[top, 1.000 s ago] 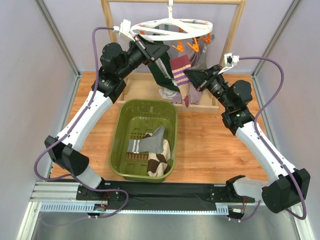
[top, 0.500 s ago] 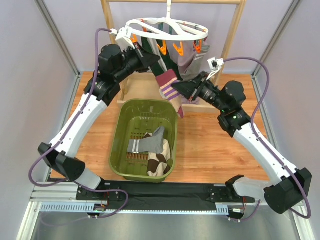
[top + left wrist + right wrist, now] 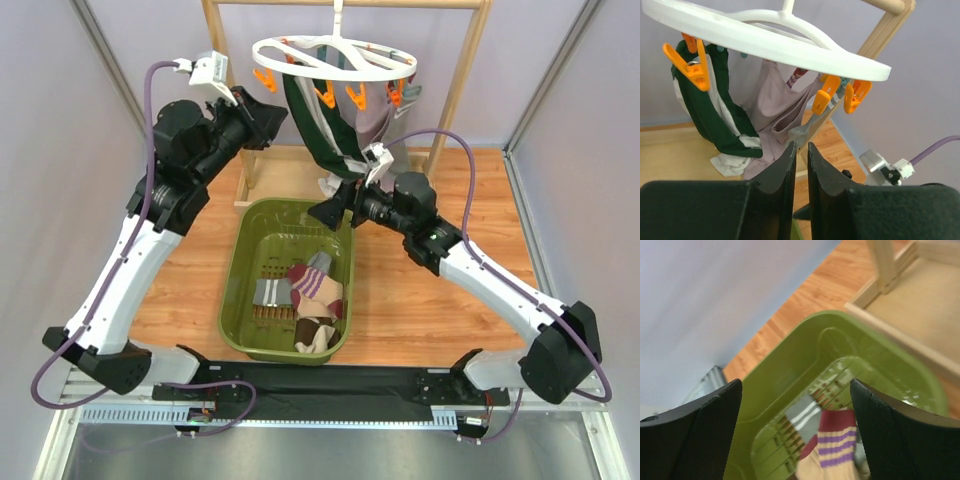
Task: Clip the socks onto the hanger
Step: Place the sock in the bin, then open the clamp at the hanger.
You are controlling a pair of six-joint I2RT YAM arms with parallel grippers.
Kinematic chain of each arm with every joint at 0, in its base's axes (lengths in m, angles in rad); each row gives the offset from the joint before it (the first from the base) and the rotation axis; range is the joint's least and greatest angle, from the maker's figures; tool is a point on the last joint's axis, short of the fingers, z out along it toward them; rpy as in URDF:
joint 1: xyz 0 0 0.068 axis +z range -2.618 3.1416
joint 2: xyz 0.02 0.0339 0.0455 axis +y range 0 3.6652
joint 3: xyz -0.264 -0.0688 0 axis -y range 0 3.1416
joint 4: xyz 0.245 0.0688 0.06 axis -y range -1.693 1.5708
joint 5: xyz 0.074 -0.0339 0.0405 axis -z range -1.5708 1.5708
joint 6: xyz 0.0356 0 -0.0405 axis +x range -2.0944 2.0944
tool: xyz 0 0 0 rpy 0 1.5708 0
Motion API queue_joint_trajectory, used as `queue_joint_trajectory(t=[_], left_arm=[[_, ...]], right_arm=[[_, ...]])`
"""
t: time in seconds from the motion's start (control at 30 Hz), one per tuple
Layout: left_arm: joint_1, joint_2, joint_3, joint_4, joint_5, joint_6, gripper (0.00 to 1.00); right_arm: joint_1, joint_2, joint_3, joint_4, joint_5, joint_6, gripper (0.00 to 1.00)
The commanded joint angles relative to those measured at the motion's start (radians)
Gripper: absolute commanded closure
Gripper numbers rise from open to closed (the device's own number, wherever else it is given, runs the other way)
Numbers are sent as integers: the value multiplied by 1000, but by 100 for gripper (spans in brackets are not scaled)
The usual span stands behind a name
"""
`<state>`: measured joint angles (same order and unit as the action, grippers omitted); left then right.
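Warm wood planks make up the tabletop (image 3: 430, 310), walled in by pale lilac panels. At its middle sits an olive-green slotted plastic basket (image 3: 236, 290), and every place below is told from it.

Inside the basket lie three socks: a maroon-pink striped sock (image 3: 315, 283) near the centre, a grey sock with white stripes (image 3: 272, 293) touching it on the left, and a brown-and-cream argyle sock (image 3: 315, 333) at the near end.

Beyond the basket's far rim and above it, the white round plastic hanger (image 3: 300, 72) hangs by its hook from a light wooden rack (image 3: 462, 70). A dark green sock (image 3: 315, 135) and a lilac-grey sock (image 3: 375, 115) dangle from the ring among orange clips (image 3: 325, 97). They appear to be clipped, though the grip itself is hidden.

The left gripper (image 3: 262, 112) is raised beyond the basket's far-left corner, just beside the hanger. Its fingers are pressed almost together with nothing between them.

The right gripper (image 3: 325, 213) hovers over the basket's far rim, its jaws spread wide and empty, pointed nearly level to the left.
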<state>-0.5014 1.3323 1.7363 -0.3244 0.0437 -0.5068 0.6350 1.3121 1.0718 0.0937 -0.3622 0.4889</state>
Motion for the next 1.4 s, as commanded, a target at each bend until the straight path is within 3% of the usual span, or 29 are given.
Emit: queue_joint_trajectory(t=[0.0, 0.13, 0.23, 0.47, 0.73, 0.87, 1.13, 1.23, 1.27, 1.33, 1.37], left_arm=[[3, 44, 37, 21, 37, 11, 78], [3, 54, 20, 74, 84, -25, 71], [9, 51, -1, 113, 114, -44, 66], [26, 27, -21, 145, 165, -65, 62], [44, -21, -47, 128, 166, -42, 60], [53, -36, -69, 139, 166, -47, 59], [63, -44, -84, 145, 182, -55, 59], [67, -47, -95, 162, 191, -70, 58], [67, -44, -96, 168, 196, -76, 58], [69, -35, -89, 170, 208, -84, 58], [69, -33, -87, 170, 217, -87, 58]], right_arm=[[-40, 5, 151, 20, 84, -173, 8], [-144, 79, 264, 188, 20, -132, 6], [-202, 153, 296, 350, -63, -3, 4], [-241, 312, 336, 685, -127, 230, 4], [-242, 427, 399, 903, -135, 352, 16], [-239, 444, 413, 942, -126, 387, 23], [-238, 475, 416, 1035, -116, 447, 25], [-239, 492, 436, 1028, -106, 453, 32], [-239, 499, 442, 1029, -109, 461, 39], [-239, 500, 444, 1044, -107, 468, 41], [-241, 493, 442, 1038, -109, 468, 48]])
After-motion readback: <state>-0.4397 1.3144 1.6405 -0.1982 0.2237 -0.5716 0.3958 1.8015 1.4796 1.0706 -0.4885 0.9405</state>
